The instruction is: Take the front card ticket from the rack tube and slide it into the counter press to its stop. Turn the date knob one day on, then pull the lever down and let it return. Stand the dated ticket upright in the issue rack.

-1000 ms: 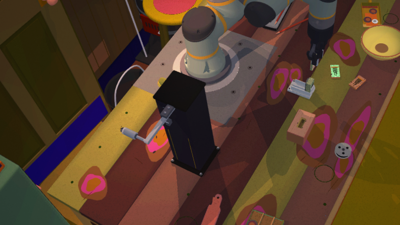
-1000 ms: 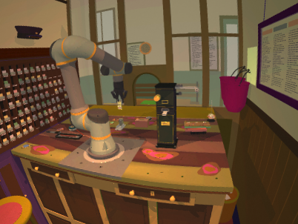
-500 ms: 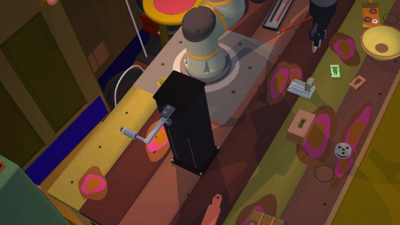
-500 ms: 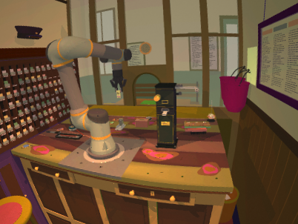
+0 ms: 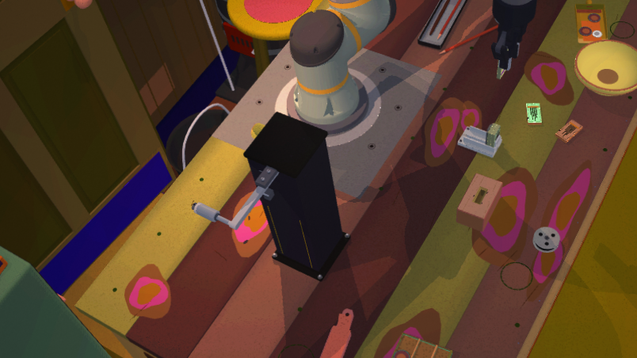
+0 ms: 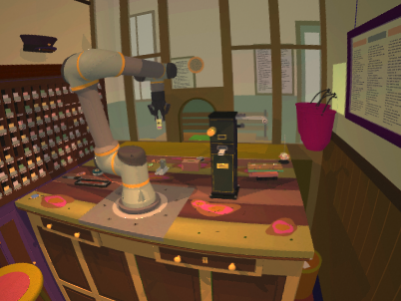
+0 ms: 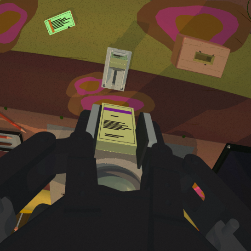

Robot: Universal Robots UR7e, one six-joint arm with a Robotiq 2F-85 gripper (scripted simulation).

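The yellow card ticket (image 7: 116, 127), with a purple band and black print, sits clamped in my closed gripper (image 7: 118, 126), which hangs high over the counter (image 5: 503, 71) (image 6: 158, 119). Well below it stands the grey rack tube (image 7: 116, 68) (image 5: 481, 139) with more cards in its far end. The wooden issue rack (image 7: 201, 56) (image 5: 479, 201) with its slot lies further along the counter. The black counter press (image 5: 296, 191) (image 6: 223, 154) stands near the arm's base, its lever (image 5: 236, 209) out to the side and a yellow date knob (image 6: 212, 131) on its face.
Behind the counter a wall of ticket pigeonholes (image 6: 40, 129) and glazed partitions rise. A loose green ticket (image 5: 533, 113), a brown card (image 5: 569, 131), a yellow bowl (image 5: 606, 67), a grey disc (image 5: 546, 239) and a pencil tray (image 5: 441, 22) lie scattered around.
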